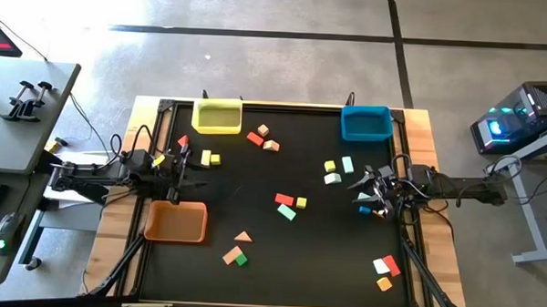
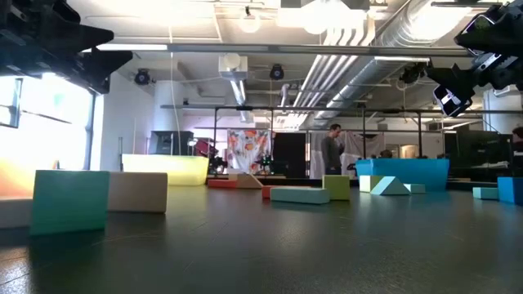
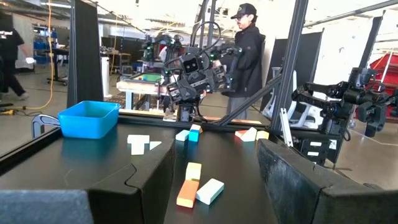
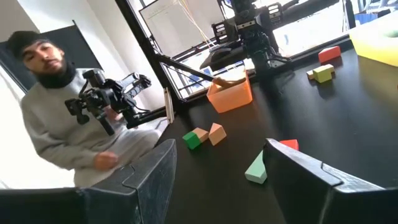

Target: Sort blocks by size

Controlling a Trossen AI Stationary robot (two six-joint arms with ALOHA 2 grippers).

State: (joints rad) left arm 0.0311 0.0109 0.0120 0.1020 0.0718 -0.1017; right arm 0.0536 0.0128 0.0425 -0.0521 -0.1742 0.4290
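Several small blocks lie scattered flat on the black table [image 1: 254, 180]: a red one [image 1: 284, 199], a yellow one [image 1: 300, 202] and a mint one [image 1: 286, 211] at the middle. More lie near the far edge [image 1: 255, 138], by the right arm [image 1: 332, 178] and near the front [image 1: 237, 256]. My left gripper [image 1: 198, 174] hovers open at the table's left side, pointing level toward the middle. My right gripper [image 1: 354, 191] hovers open at the right side, facing it. In the wrist views the fingers of the left gripper [image 3: 214, 158] and the right gripper [image 4: 221, 155] have nothing between them.
A yellow bin [image 1: 216, 116] and a blue bin [image 1: 366, 123] stand at the far edge, and an orange bin [image 1: 175, 221] at the near left. Dark frame posts ring the table. One person [image 3: 249, 43] stands beyond the right side, another [image 4: 56, 118] beyond the near side.
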